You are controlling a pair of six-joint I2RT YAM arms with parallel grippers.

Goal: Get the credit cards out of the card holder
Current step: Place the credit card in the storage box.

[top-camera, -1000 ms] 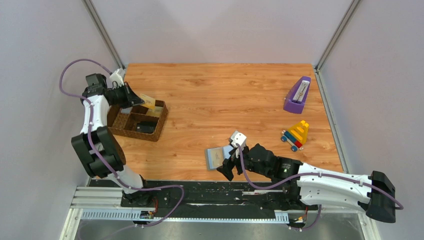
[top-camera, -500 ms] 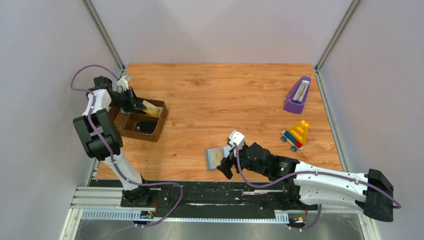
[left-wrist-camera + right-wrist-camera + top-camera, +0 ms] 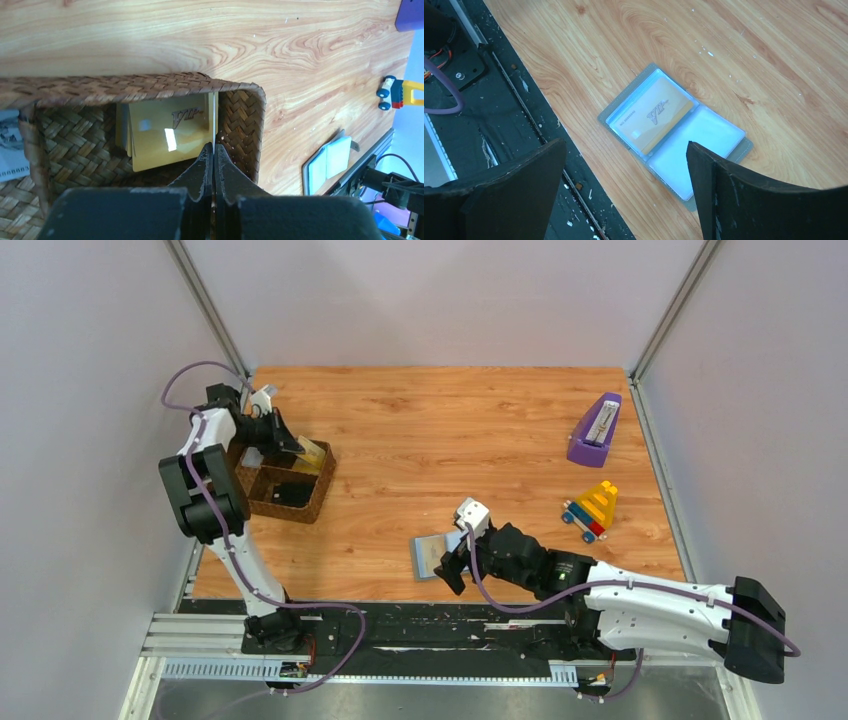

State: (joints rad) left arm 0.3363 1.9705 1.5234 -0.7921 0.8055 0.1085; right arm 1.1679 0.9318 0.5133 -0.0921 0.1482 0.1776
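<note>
The card holder (image 3: 719, 142) lies open on the table near the front edge, with a gold credit card (image 3: 656, 117) in its left pocket. Its right pocket looks pale and bare. My right gripper (image 3: 625, 144) hovers above it, jaws wide open, nothing between them; in the top view this gripper (image 3: 455, 565) sits at the holder's (image 3: 428, 555) right side. My left gripper (image 3: 214, 146) is shut on a thin credit card (image 3: 214, 117) seen edge-on. That card hangs inside the woven tray's end compartment, next to the gold cards (image 3: 167, 132) lying there.
The brown woven tray (image 3: 318, 490) stands at the left, a black item (image 3: 290, 495) in one compartment. A purple wedge-shaped object (image 3: 595, 430) and a colourful toy car (image 3: 592, 508) sit at the right. The black base rail (image 3: 420, 625) borders the front edge.
The left arm has come down at the tray, lowering its card into the end compartment. The right gripper has crept slightly left over the holder, still open.
</note>
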